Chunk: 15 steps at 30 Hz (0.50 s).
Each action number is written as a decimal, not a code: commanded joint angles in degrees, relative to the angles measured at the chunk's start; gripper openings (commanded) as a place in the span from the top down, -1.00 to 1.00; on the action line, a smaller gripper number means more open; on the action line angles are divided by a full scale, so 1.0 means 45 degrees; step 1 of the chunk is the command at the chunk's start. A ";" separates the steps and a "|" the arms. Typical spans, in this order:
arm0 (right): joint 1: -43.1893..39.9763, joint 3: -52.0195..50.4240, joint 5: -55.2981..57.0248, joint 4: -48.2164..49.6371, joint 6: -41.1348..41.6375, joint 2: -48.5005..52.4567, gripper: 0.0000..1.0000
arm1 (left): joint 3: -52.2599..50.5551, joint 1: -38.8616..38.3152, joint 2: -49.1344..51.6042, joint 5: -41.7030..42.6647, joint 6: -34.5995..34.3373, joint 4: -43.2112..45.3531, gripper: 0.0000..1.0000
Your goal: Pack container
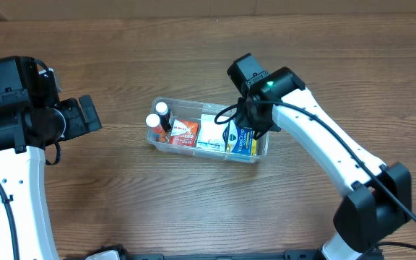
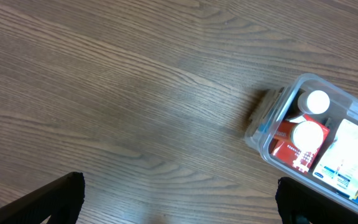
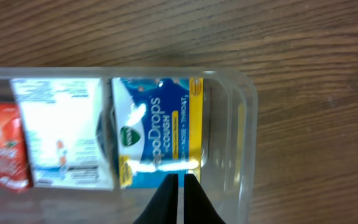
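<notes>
The clear plastic container (image 1: 208,153) sits mid-table and holds two white-capped bottles (image 1: 153,123), a red box (image 1: 184,132), a white box (image 1: 209,133) and a blue and yellow cough-drops box (image 1: 241,141). My right gripper (image 1: 255,123) is shut and empty, its tips (image 3: 179,180) just above the near edge of the cough-drops box (image 3: 157,130) at the container's right end (image 3: 247,124). My left gripper (image 1: 89,115) is open and empty over bare table (image 2: 179,199), left of the container (image 2: 267,134).
Wooden table all around the container. The bottles (image 2: 317,101) and red box (image 2: 288,146) fill the container's left end in the left wrist view. A narrow gap lies between the cough-drops box and the container's right wall.
</notes>
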 commanded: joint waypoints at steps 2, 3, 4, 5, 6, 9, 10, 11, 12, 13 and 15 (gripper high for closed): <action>-0.0199 -0.1146 -0.0180 0.1132 -0.0544 0.0087 0.86 | 0.0015 -0.0005 0.0019 0.0092 -0.0044 0.0019 -1.00; -0.0257 -0.1273 -0.0170 0.1307 -0.0544 0.0102 0.86 | 0.0015 -0.0005 0.0019 0.0092 -0.0044 0.0015 -1.00; -0.0359 -0.1404 -0.0160 0.1491 -0.0549 0.0107 0.86 | 0.0015 -0.0005 0.0019 0.0092 -0.0044 0.0015 -1.00; -0.0510 -0.1554 -0.0146 0.1705 -0.0593 0.0117 0.85 | 0.0015 -0.0005 0.0019 0.0092 -0.0044 0.0015 -1.00; -0.0685 -0.1690 -0.0102 0.1855 -0.0593 0.0121 0.85 | 0.0015 -0.0005 0.0019 0.0092 -0.0044 0.0015 -1.00; -0.1248 -0.1923 -0.0073 0.2093 -0.0646 0.0209 0.85 | 0.0015 -0.0005 0.0019 0.0092 -0.0044 0.0010 -1.00; -0.1404 -0.1923 -0.0073 0.2142 -0.0826 0.0253 0.85 | 0.0015 -0.0005 0.0019 0.0092 -0.0044 0.0010 -1.00; -0.1545 -0.1923 -0.0058 0.2249 -0.1015 0.0272 0.85 | 0.0015 -0.0005 0.0019 0.0092 -0.0044 0.0010 -1.00; -0.1676 -0.1923 -0.0078 0.2375 -0.1224 0.0272 0.85 | 0.0015 -0.0005 0.0019 0.0092 -0.0044 0.0010 -1.00; -0.1773 -0.1923 -0.0063 0.2477 -0.1355 0.0272 0.85 | 0.0015 -0.0005 0.0019 0.0092 -0.0044 0.0010 -1.00; -0.1919 -0.1923 -0.0063 0.2720 -0.1700 0.0272 0.85 | 0.0015 -0.0005 0.0019 0.0092 -0.0044 0.0010 -1.00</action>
